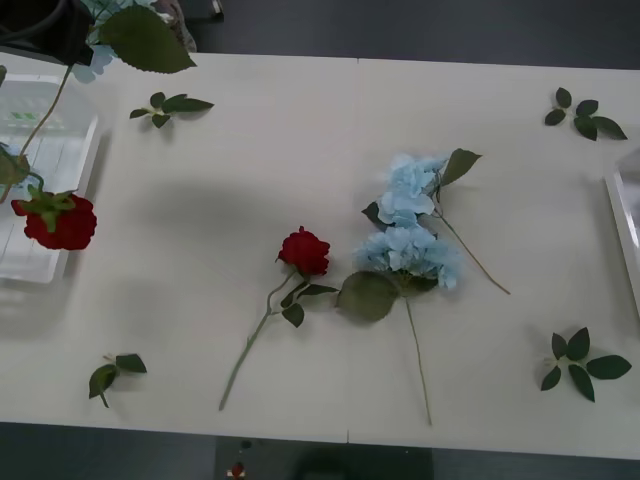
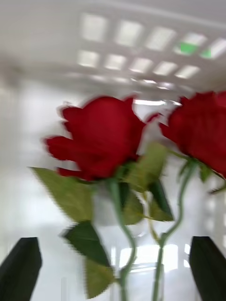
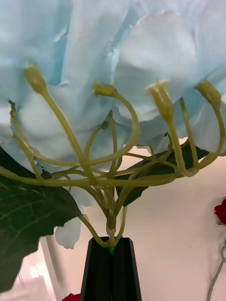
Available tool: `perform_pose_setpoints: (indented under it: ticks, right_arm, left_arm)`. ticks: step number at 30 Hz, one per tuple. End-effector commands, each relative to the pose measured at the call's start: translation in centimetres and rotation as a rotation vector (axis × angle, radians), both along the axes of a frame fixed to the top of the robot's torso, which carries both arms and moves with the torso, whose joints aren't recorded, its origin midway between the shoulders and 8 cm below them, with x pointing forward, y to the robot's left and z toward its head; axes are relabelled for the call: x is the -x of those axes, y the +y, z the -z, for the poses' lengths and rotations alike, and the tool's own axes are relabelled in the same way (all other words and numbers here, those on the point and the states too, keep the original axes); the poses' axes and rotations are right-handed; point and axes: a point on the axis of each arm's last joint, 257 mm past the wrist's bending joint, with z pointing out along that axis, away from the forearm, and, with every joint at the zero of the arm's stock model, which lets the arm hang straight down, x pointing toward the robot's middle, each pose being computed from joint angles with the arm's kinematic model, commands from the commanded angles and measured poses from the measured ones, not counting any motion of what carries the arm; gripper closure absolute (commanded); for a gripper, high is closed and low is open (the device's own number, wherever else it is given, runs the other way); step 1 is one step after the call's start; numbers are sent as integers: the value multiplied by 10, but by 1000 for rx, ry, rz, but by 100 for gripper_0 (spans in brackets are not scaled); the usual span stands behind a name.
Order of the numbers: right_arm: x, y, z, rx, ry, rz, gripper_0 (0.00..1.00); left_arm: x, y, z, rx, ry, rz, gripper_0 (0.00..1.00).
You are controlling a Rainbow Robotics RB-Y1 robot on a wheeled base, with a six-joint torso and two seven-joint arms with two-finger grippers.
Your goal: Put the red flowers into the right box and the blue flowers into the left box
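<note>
At the front view's top left corner, my left gripper (image 1: 45, 25) is shut on the stem of a blue flower (image 3: 113, 56); in the left wrist view its black fingers (image 3: 111, 242) pinch the top of the stem. A red rose (image 1: 60, 222) hangs over the left box (image 1: 60, 150), its stem rising toward that gripper. Another red rose (image 1: 303, 250) and two blue flowers (image 1: 410, 190) (image 1: 410, 250) lie mid-table. Only the right box's edge (image 1: 625, 230) shows. My right gripper (image 2: 113, 268) is open, with the stems of two red roses (image 2: 101, 136) (image 2: 202, 127) between its fingers.
Loose green leaf sprigs lie at the back left (image 1: 170, 105), back right (image 1: 585, 115), front right (image 1: 580, 365) and front left (image 1: 110, 372) of the white table (image 1: 250, 150). The near table edge runs along the bottom of the front view.
</note>
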Motion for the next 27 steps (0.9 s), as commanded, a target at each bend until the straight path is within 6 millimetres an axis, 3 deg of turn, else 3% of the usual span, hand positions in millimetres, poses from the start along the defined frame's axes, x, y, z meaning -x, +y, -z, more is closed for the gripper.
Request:
perform_pose_setpoints:
  ticks: [1,6,9,13,17,21,27]
  right_arm:
    - [-24,30,-80,2,-106,-111,2]
    - [-20,77,-119,-47,-112,-227,2]
    - [-17,99,-131,-57,-104,-282,2]
    - [-15,143,-145,-113,-107,-389,2]
    - [-17,174,-145,-156,-102,-454,2]
    - [-23,201,-132,-146,-68,-508,2]
    - [-37,240,-113,-47,-26,-587,2]
  left_arm:
    - [-7,-7,-21,-35,-60,28,100]
    - [-21,-24,-3,-65,-76,32,100]
    - [-24,-30,2,-69,-78,36,100]
    - [-26,-46,22,-77,-66,65,100]
    - [-28,-56,48,-44,-53,75,100]
    - [-30,-62,77,-2,-55,81,100]
    - [-31,-69,96,21,-59,80,100]
